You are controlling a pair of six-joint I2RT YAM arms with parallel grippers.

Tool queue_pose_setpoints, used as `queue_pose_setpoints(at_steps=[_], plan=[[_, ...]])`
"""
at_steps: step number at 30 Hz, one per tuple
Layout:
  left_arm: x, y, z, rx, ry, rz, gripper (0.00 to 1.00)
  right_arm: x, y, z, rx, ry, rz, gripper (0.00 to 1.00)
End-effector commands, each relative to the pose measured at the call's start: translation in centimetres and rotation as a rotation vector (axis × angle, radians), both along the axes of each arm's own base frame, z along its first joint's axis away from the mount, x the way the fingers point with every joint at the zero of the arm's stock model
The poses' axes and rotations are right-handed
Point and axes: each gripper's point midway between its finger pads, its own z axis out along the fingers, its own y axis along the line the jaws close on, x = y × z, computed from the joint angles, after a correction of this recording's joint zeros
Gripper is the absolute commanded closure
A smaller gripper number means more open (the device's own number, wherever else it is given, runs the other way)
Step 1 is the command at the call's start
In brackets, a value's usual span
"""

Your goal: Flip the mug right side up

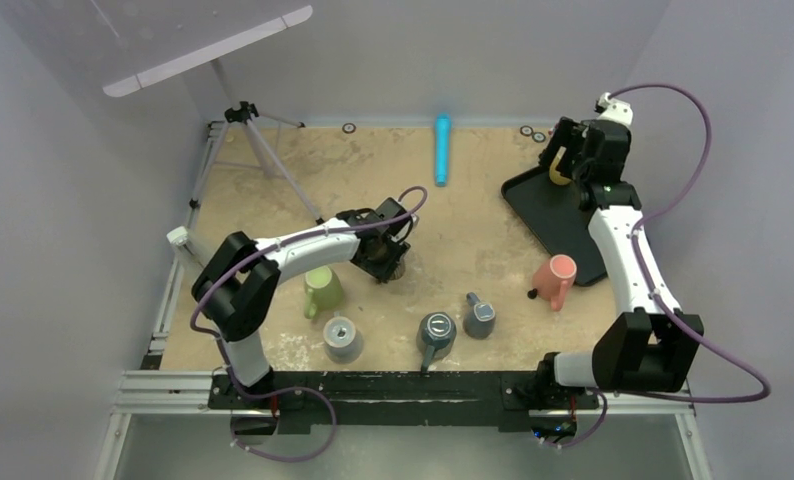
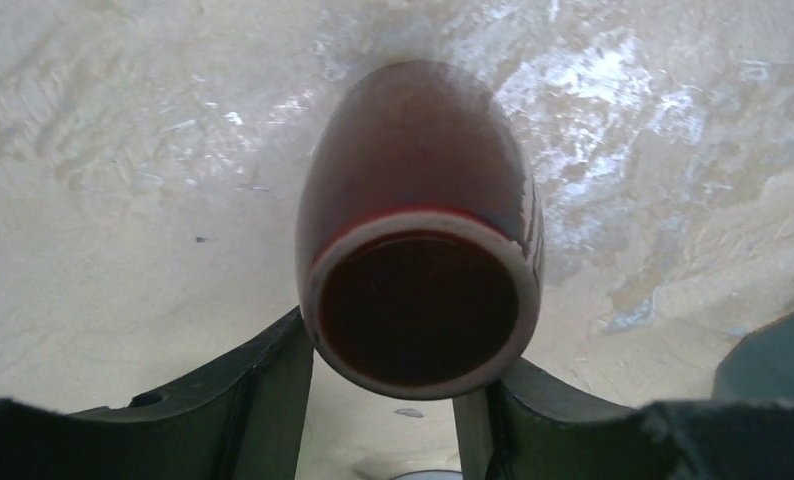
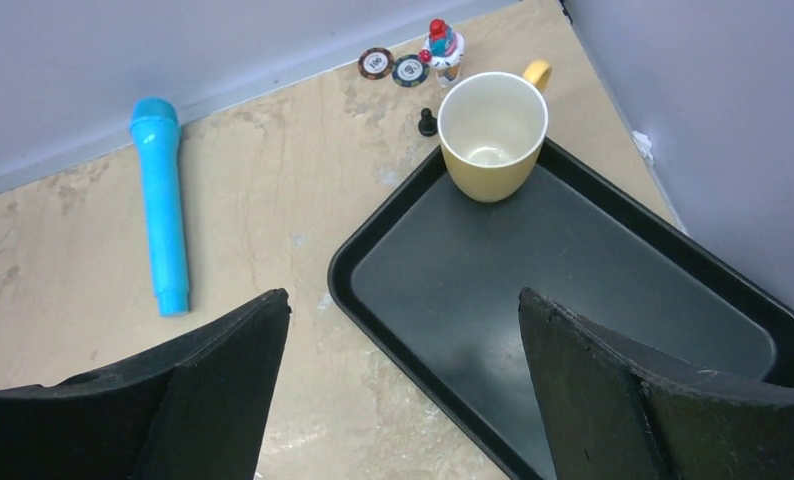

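Observation:
A dark brown mug (image 2: 413, 170) sits between the fingers of my left gripper (image 2: 401, 352), its pale-ringed round end facing the wrist camera. Both fingers are closing on its sides, just above the tan table. In the top view the left gripper (image 1: 383, 252) covers most of this mug (image 1: 385, 268) at the table's middle. My right gripper (image 3: 403, 300) is open and empty, held high over the far end of a black tray (image 3: 573, 290). It shows at the back right in the top view (image 1: 573, 150).
A yellow mug (image 3: 491, 130) stands upright on the tray. A green mug (image 1: 320, 290), two grey mugs (image 1: 343, 338) (image 1: 479, 318), a blue-grey mug (image 1: 436, 332) and a pink mug (image 1: 555, 280) stand around the front. A blue microphone (image 1: 441, 148) and a tripod (image 1: 253, 140) are at the back.

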Motion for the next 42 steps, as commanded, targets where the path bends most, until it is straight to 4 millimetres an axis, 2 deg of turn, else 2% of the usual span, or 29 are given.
queue_pose_setpoints(at_steps=[1, 3, 10, 13, 14, 16, 20, 23, 25, 26, 31, 34, 37, 39, 42], plan=[[2.1, -0.9, 0.9, -0.031, -0.056, -0.03, 0.47, -0.3, 0.3, -0.2, -0.017, -0.017, 0.035, 0.12], [1.7, -1.8, 0.6, -0.063, -0.036, -0.079, 0.49, -0.6, 0.4, -0.7, -0.015, -0.012, 0.039, 0.12], [2.0, -1.8, -0.5, -0.046, -0.038, -0.13, 0.63, -1.5, 0.4, -1.8, -0.026, 0.016, 0.048, 0.12], [2.2, -2.1, -0.7, -0.044, -0.028, -0.122, 0.76, -1.7, 0.5, -1.8, -0.029, 0.019, 0.055, 0.12], [2.2, -2.2, -0.6, -0.044, -0.029, -0.122, 0.83, -1.8, 0.6, -1.6, -0.028, 0.017, 0.058, 0.12], [2.5, -2.5, -0.2, -0.051, -0.034, -0.123, 1.0, -2.0, 0.8, -1.1, -0.028, 0.008, 0.069, 0.12], [3.4, -3.3, 2.3, -0.133, -0.045, -0.101, 1.0, -2.5, 2.5, 0.3, 0.0, -0.03, 0.162, 0.11], [3.7, -4.4, 5.5, -0.284, -0.005, -0.092, 1.0, -3.0, 5.6, 1.5, 0.072, -0.055, 0.285, 0.11], [3.6, -5.0, 8.4, -0.392, 0.021, -0.104, 1.0, -3.5, 7.8, 2.6, 0.119, -0.078, 0.352, 0.11], [3.7, -5.1, 9.8, -0.428, 0.023, -0.105, 1.0, -3.8, 9.6, 2.9, 0.159, -0.084, 0.407, 0.11], [4.2, -6.0, 18.6, -0.603, -0.039, -0.149, 1.0, -5.6, 16.9, 5.3, 0.384, -0.146, 0.633, 0.11], [3.8, -6.5, 23.9, -0.697, -0.09, -0.187, 1.0, -7.0, 19.8, 7.9, 0.534, -0.21, 0.72, 0.11], [2.6, -6.9, 28.2, -0.773, -0.098, -0.22, 1.0, -8.7, 22.3, 10.2, 0.656, -0.254, 0.831, 0.12], [1.9, -7.0, 30.6, -0.818, -0.116, -0.248, 1.0, -9.6, 23.8, 11.4, 0.697, -0.268, 0.884, 0.12], [1.2, -6.9, 32.9, -0.851, -0.148, -0.277, 1.0, -11.1, 25.4, 13.2, 0.764, -0.298, 0.964, 0.12]])
